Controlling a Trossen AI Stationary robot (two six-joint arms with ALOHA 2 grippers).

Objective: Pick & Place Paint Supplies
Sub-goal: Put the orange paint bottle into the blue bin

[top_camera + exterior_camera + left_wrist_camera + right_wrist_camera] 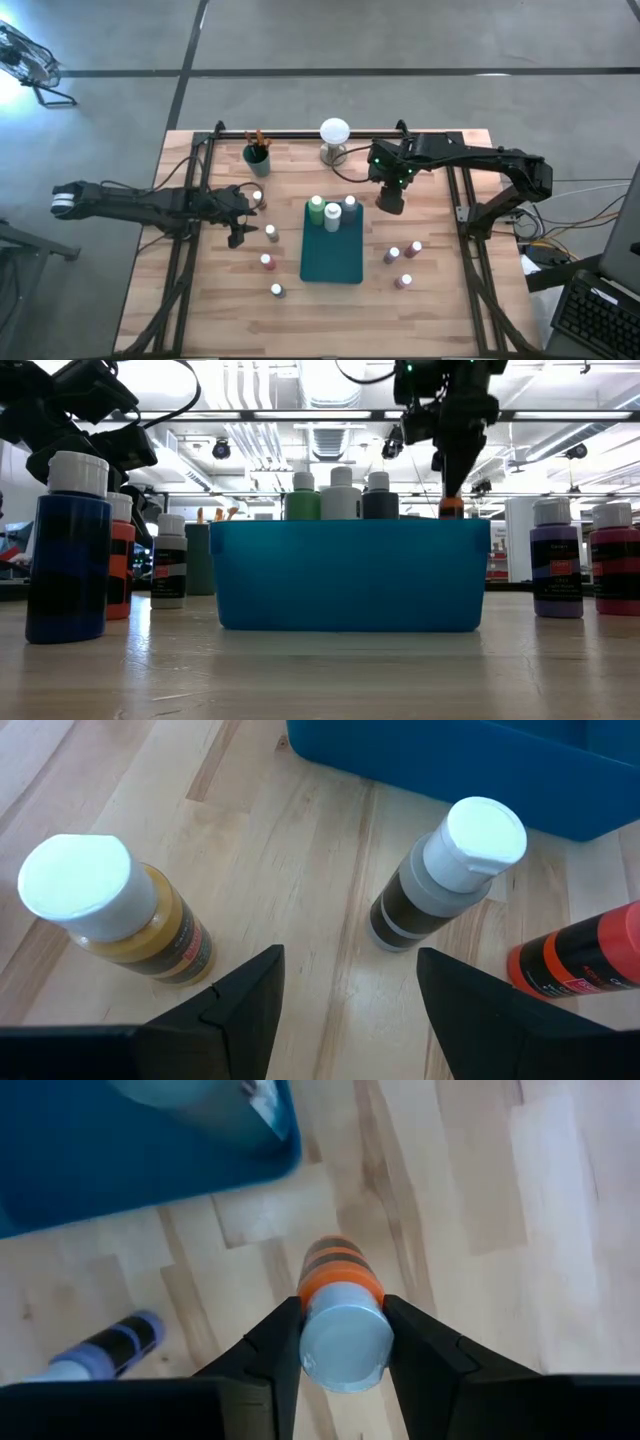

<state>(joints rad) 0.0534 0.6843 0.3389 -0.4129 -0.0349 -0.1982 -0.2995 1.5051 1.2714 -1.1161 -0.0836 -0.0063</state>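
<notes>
Take the teal tray at the centre of the worktop as your reference. You will find the right pincer just beside the tray's right rim, raised above the worktop and clamped on the white cap of an orange bottle. Three bottles, green, white and dark, stand inside the tray at its far end. The left pincer sits left of the tray with fingers spread wide and empty, above a yellow bottle and a grey bottle.
</notes>
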